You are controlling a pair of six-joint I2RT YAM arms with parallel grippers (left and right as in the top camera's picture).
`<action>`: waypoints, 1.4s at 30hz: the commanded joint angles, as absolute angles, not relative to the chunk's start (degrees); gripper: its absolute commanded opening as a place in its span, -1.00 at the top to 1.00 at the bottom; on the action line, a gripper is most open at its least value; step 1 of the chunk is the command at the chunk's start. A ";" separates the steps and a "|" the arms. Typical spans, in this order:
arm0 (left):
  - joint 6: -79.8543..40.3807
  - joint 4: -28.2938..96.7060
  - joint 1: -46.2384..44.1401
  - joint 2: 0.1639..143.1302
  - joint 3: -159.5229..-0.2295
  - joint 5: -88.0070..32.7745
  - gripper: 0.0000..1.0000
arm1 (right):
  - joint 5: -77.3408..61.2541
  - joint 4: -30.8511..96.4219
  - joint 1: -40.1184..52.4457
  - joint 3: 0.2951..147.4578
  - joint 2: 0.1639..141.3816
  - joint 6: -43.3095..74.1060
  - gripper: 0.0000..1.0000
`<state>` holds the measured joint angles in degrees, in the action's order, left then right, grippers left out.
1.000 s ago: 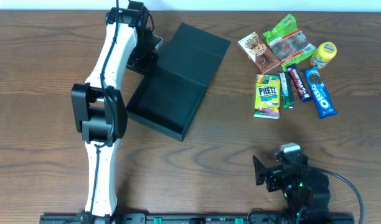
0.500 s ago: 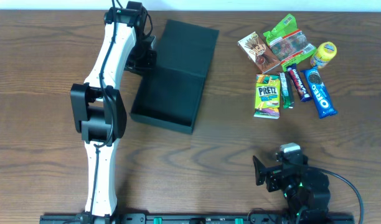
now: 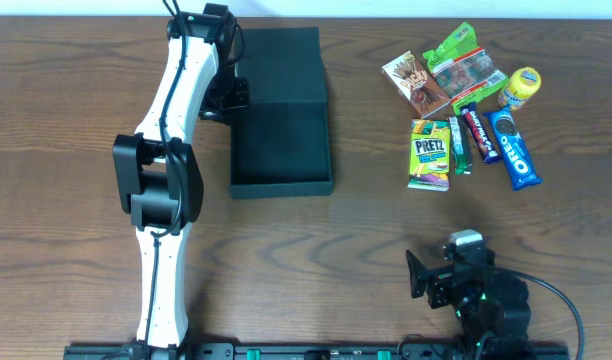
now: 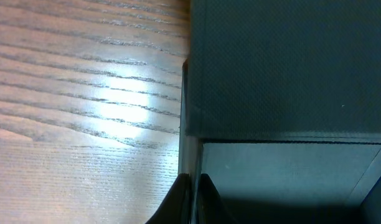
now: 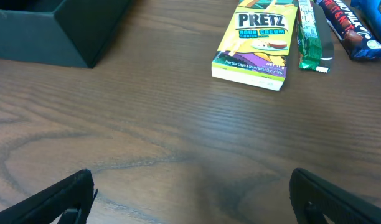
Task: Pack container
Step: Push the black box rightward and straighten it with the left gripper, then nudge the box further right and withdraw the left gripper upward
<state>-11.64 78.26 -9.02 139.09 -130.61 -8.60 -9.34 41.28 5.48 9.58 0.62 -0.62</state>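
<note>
The container (image 3: 281, 140) is a dark teal-black open box with its flap lid laid flat toward the far edge; it lies left of centre, squared to the table. My left gripper (image 3: 234, 95) is shut on the container's left wall; the wrist view shows both fingers (image 4: 192, 190) pinching that thin wall (image 4: 188, 124). A corner of the container shows in the right wrist view (image 5: 47, 31). My right gripper (image 3: 438, 278) is open and empty near the front edge, its fingers wide apart (image 5: 190, 193) over bare wood.
Snacks lie at the back right: a Pretz box (image 3: 429, 154) (image 5: 256, 40), a green stick packet (image 3: 459, 145), a dark bar (image 3: 477, 134), an Oreo pack (image 3: 514, 149), a Pocky box (image 3: 415, 84), a green bag (image 3: 464, 62), a yellow cup (image 3: 523, 87).
My left gripper has swung the container counterclockwise, from lying diagonally to lying square with the table edges. The right arm has not moved.
</note>
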 commanded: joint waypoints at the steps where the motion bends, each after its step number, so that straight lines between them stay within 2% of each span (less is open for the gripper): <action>1: -13.45 78.83 -8.67 139.39 -130.50 -8.47 0.88 | -9.19 41.34 5.98 9.41 0.32 -0.03 -0.98; 27: -1.67 73.10 -15.46 139.39 -130.50 -8.38 0.88 | -9.21 41.34 5.98 9.41 0.32 -0.03 -0.99; 42: -13.13 73.17 -17.43 139.39 -130.50 -8.99 0.88 | -9.19 41.34 5.98 9.41 0.32 -0.03 -0.98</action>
<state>-9.98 73.06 -16.64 139.09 -130.61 -8.58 -9.34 41.28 5.48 9.56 0.62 -0.62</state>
